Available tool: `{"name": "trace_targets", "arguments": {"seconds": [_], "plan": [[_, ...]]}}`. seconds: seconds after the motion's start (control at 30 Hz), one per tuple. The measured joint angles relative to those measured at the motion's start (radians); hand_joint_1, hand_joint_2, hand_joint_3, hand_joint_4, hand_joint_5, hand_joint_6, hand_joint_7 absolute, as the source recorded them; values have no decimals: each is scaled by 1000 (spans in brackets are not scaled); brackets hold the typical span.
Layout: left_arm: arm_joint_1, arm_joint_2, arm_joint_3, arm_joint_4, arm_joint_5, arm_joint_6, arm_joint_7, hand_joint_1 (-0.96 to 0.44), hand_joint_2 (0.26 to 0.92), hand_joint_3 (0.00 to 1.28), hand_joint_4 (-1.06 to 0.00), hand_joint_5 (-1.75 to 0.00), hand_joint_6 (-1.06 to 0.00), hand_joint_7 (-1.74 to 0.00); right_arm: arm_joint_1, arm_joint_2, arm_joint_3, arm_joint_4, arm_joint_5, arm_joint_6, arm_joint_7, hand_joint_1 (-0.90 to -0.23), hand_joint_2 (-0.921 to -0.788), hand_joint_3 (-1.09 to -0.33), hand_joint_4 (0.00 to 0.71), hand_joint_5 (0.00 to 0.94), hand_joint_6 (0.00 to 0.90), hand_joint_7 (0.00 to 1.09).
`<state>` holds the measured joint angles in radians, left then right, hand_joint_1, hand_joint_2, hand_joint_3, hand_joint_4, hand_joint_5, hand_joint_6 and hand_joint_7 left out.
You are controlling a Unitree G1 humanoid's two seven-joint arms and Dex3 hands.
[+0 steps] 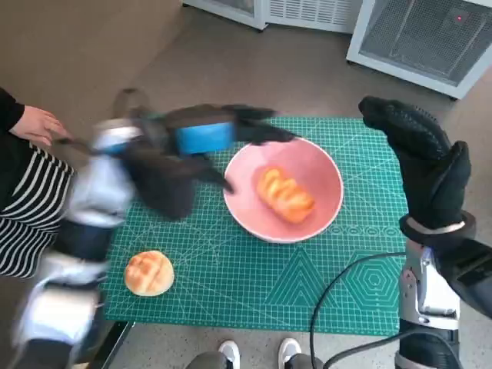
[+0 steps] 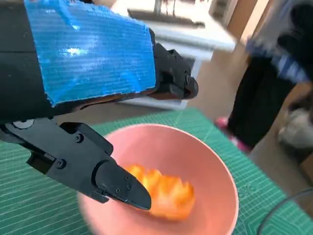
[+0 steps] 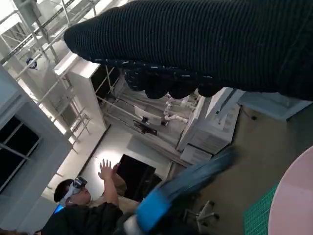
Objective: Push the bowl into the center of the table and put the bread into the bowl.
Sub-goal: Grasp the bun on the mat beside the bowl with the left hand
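Observation:
A pink bowl (image 1: 323,175) stands on the green cutting mat (image 1: 254,284), right of the mat's middle. A long glazed bread roll (image 1: 286,195) lies inside it. A round bun (image 1: 149,272) sits on the mat near the front left corner. My left hand (image 1: 201,141), motion-blurred, hovers just left of the bowl with its fingers spread over the far left rim, holding nothing. In the left wrist view its black fingers (image 2: 93,169) hang above the bowl (image 2: 208,161) and the roll (image 2: 168,196). My right hand (image 1: 424,163) is raised beyond the mat's right edge, holding nothing.
A person in striped clothing sits at the left, one hand (image 1: 34,123) near the table's far left corner. White units (image 1: 419,34) stand on the floor behind. A black cable (image 1: 338,296) crosses the mat's front right. Shoes (image 1: 229,353) show below the front edge.

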<state>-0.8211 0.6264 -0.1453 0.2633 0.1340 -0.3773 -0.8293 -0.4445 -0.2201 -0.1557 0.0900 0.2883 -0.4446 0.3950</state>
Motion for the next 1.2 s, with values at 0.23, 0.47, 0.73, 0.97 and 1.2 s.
{"name": "trace_targets", "arguments": {"seconds": [0.23, 0.47, 0.73, 0.97, 1.2], "plan": [[172, 172, 97, -148, -70, -33, -72, -417, 768, 5, -87, -10, -261, -14, 0, 1, 1, -1, 1, 0, 0, -696, -921, -667, 155, 0, 56, 445], [346, 299, 213, -226, -153, -39, -121, -387, 766, 3, -118, -17, -295, -31, -1, 2, 2, 3, 4, -1, 2, -695, -921, -667, 155, 0, 56, 444], [501, 349, 265, -269, -157, -41, -126, -354, 762, 1, -144, -17, -305, -35, -6, 4, 3, 19, 22, -1, 5, -695, -921, -667, 154, 0, 55, 441], [578, 352, 263, -280, -142, -57, -126, -378, 764, 2, -152, -13, -312, -38, -14, 5, 6, 31, 26, -1, 13, -692, -921, -669, 153, 0, 54, 441], [598, 351, 236, -277, -109, -77, -121, -383, 764, 2, -157, -10, -319, -40, -25, 5, 7, 36, 31, 1, 22, -693, -921, -669, 150, 0, 54, 441]]}}
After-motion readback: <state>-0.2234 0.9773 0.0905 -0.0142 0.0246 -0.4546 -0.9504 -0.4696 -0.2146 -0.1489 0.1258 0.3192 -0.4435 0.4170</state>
